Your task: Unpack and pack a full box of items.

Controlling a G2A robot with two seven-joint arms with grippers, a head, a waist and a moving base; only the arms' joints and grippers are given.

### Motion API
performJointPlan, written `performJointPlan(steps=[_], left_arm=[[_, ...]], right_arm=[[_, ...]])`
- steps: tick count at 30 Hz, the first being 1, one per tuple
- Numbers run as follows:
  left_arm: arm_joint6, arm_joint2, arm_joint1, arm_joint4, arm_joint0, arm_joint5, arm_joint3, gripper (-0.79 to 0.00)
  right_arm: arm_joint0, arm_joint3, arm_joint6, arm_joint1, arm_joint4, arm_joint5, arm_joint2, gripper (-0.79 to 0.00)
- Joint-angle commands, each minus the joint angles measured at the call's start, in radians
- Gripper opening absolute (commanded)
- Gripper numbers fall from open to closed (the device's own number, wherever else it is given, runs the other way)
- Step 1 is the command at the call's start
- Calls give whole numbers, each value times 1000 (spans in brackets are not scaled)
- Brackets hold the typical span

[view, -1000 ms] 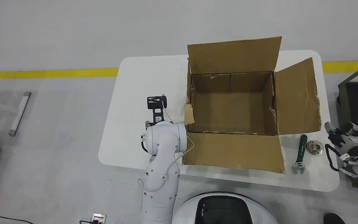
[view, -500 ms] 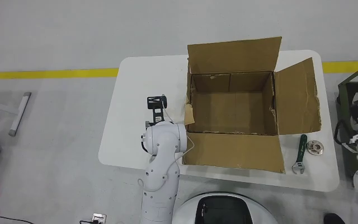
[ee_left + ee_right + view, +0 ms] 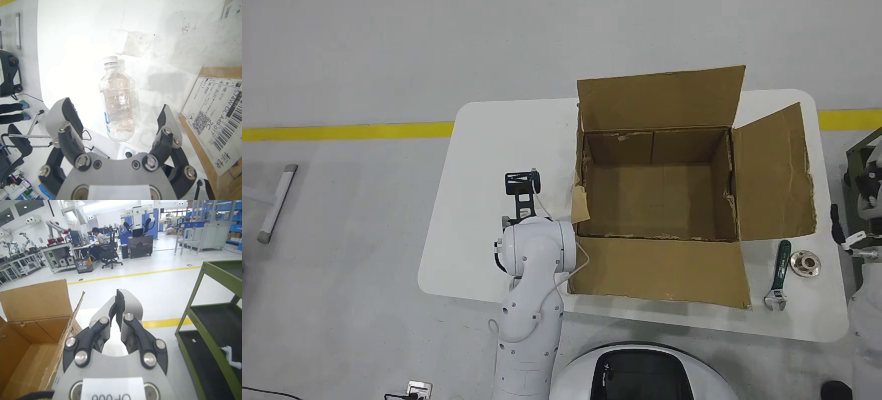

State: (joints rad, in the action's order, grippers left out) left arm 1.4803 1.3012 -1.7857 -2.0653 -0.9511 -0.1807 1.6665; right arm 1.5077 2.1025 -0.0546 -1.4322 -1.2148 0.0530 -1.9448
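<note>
An open cardboard box (image 3: 657,190) stands on the white table (image 3: 502,140), flaps spread, and its inside looks empty. A clear plastic bottle (image 3: 115,91) with a white cap lies on the table left of the box. My left gripper (image 3: 117,106) hangs open just above it, one finger on each side of the bottle and neither touching it. In the top view the left gripper (image 3: 523,185) is beside the box's left wall. My right gripper (image 3: 118,306) is shut on nothing, held in the air off the table's right end, beside the box's right flap (image 3: 70,321).
A green-handled wrench (image 3: 779,275) and a round metal part (image 3: 805,264) lie on the table right of the box's front flap. A green shelved cart (image 3: 213,321) stands close to the table's right end. A shipping label (image 3: 215,121) covers the box's left flap.
The right arm has drawn back from beside the wrench and metal part to the table's right edge and higher up. The left arm and the bottle have stayed put.
</note>
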Motion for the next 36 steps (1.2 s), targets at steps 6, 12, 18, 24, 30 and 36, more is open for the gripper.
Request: performJointPlan(steps=[6,12,18,24,30,36], left_arm=[[-31,1,1,16,-16,18,10,0],[36,19,1,71,-54,77,155,0],[56,79,-1,167,-101,73,198,0],[-42,124,6,203,-140,86,180,0],[-146,166,14,221,-156,76,131,0],[-203,185,19,235,-157,51,79,0]], right_arm=[[0,0,0,0,1,0,0,-785],[0,0,0,0,1,0,0,-785],[0,0,0,0,1,0,0,-785],[0,0,0,0,1,0,0,-785],[0,0,0,0,1,0,0,-785],[0,0,0,0,1,0,0,-785]])
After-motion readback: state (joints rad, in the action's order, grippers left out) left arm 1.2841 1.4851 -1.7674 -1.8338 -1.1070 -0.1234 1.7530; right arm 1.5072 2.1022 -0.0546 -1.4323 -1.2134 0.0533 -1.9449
